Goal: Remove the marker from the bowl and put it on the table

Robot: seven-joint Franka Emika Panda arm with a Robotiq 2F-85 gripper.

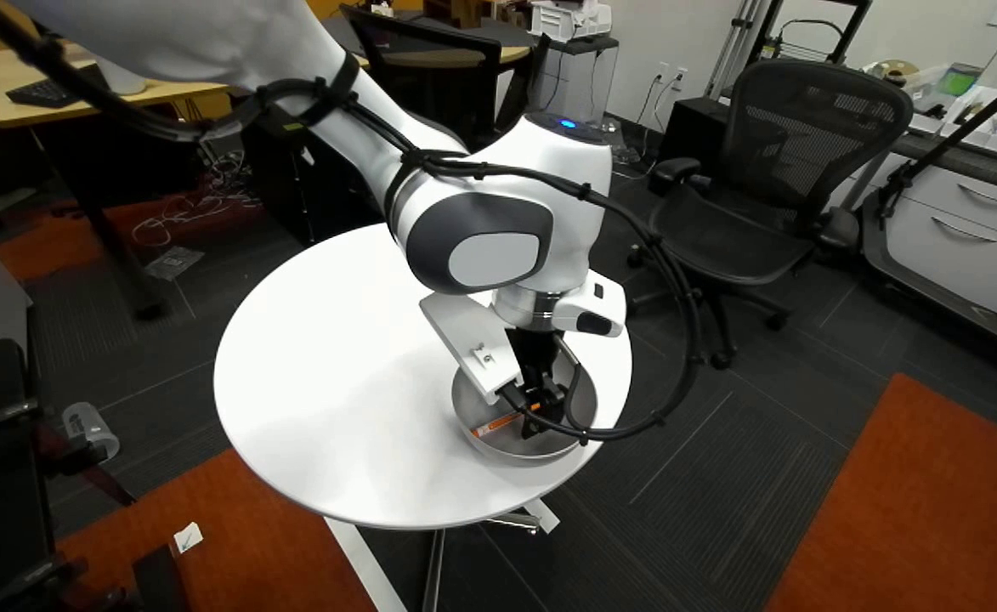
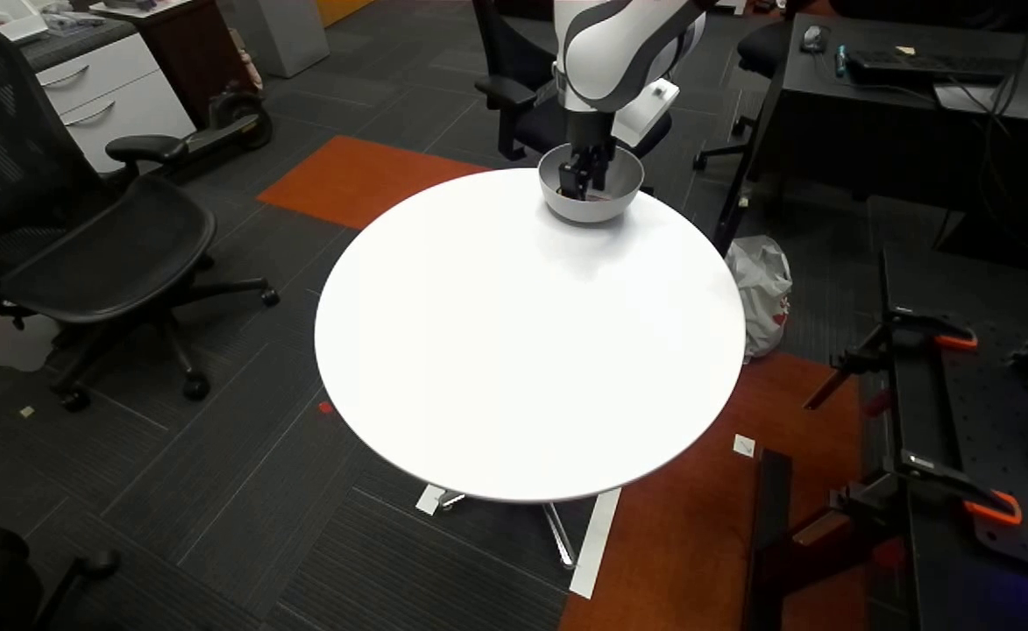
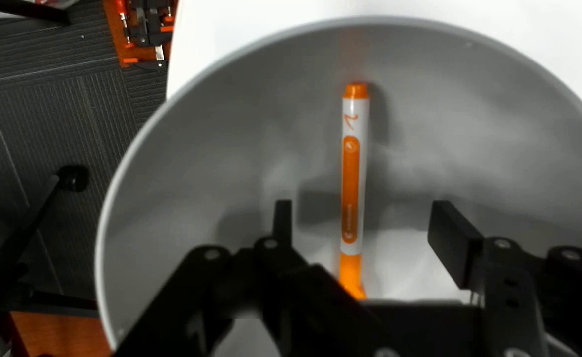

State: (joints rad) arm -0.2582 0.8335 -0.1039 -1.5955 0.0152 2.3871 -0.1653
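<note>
A marker (image 3: 352, 183) lies inside the bowl (image 3: 206, 173), between the parted fingers (image 3: 450, 243) of my gripper (image 3: 361, 220), with a gap on either side and nothing grasped. I take the fingers to be spread this way so they can close across its narrow barrel. The bowl's wall rings the fingertips, which likely calls for a straight lift; below and beyond them spreads the table (image 2: 522, 342).

Exterior views share table (image 2: 531, 350), seemingly opposed; wrist view close above bowl (image 3: 221, 148).
</note>
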